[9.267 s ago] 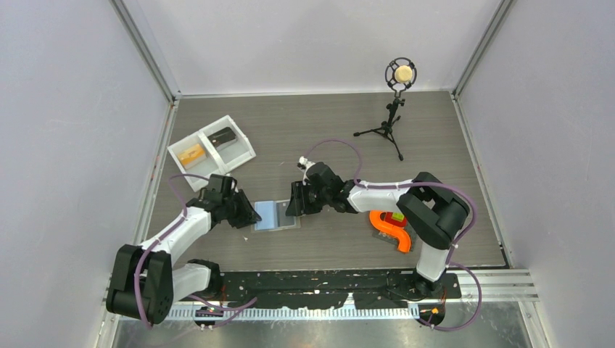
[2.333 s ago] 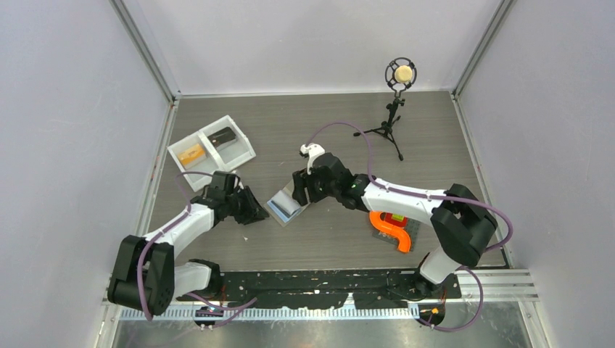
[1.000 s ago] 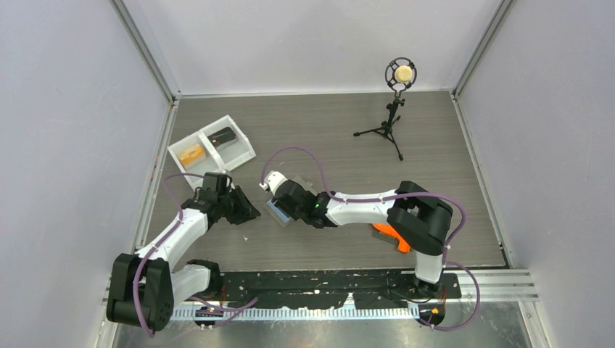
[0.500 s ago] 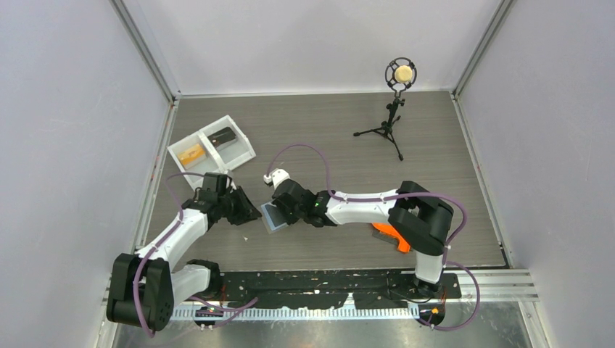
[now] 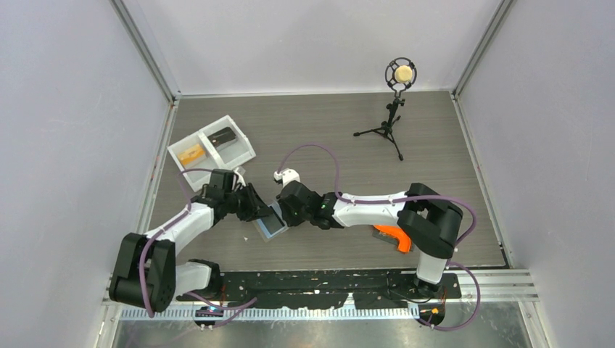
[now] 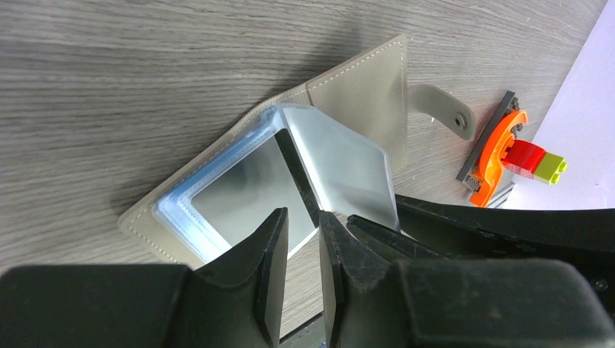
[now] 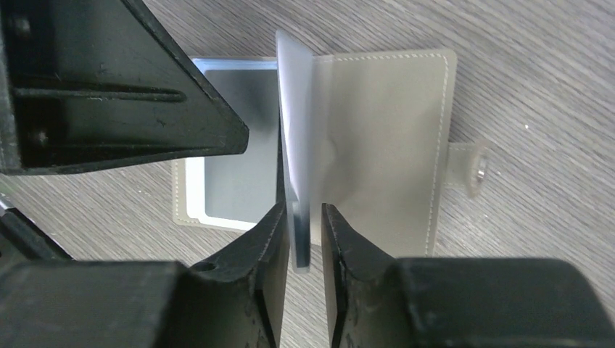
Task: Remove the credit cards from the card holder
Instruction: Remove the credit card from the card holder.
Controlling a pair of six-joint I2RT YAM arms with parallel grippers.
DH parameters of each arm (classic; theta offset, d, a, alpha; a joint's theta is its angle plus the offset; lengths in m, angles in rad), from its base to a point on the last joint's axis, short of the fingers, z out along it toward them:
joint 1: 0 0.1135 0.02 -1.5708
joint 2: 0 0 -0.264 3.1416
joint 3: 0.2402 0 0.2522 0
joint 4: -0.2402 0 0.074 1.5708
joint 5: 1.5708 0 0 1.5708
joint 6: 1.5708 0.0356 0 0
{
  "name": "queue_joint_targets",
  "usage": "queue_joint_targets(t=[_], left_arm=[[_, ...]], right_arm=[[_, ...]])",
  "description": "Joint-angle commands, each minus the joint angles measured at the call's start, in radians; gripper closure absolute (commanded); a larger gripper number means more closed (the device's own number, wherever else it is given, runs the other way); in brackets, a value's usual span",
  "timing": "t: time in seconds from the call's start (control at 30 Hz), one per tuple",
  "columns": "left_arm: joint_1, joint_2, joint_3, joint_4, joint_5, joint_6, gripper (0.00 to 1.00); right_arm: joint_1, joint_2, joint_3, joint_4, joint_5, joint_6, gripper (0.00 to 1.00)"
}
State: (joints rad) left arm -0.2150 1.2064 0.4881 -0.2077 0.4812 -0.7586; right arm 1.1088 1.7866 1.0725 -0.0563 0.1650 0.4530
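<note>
At centre-left of the top view, the card holder [image 5: 268,229] lies open. The right claw [image 7: 302,214] is parted around its upright clear sleeve [image 7: 294,87], and the left claw [image 6: 301,217] hovers slightly parted and empty. A hard tug could tear the sleeve or drag the holder.

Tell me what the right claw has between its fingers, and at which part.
The right claw has its parted fingers around a translucent sleeve of the card holder, standing on edge, at its end nearest the wrist camera.

Card holder [image 6: 362,94] grey-beige, white stitching, pale blue inside; table [image 5: 326,123] grey woodgrain; tray [image 5: 209,147] white.
</note>
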Motion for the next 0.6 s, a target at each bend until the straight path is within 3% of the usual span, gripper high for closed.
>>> queue_joint_targets(t=[0.0,0.33,0.57], left_arm=[[-0.019,0.056,0.052,0.1,0.046,-0.019,0.75],[-0.05,0.186,0.136,0.163,0.043,-0.036,0.76],[-0.054,0.288,0.164,0.196,0.059,-0.035,0.76]], right_arm=[[-0.006,-0.078,-0.003,-0.012,0.052,0.022,0.67],[-0.007,-0.156,-0.011,-0.054,0.057,-0.032,0.56],[-0.007,-0.161,-0.022,0.004,-0.049,-0.065,0.56]])
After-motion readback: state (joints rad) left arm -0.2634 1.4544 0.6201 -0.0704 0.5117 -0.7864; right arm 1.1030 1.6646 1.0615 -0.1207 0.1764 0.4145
